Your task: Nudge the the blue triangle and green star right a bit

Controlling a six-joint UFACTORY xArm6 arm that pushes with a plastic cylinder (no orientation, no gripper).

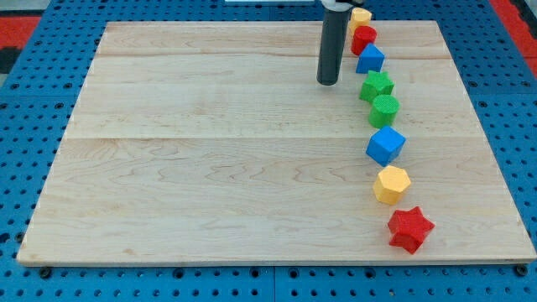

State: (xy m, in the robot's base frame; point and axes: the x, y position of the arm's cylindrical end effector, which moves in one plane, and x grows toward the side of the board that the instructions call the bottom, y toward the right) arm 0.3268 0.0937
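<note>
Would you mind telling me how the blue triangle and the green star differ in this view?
The blue triangle is blue with flat, straight sides; the green star is green with pointed arms. The triangle sits nearer the view's top, the star just below it. My tip stands left of the star, lower than the triangle. Both lie in the same line of blocks.
</note>
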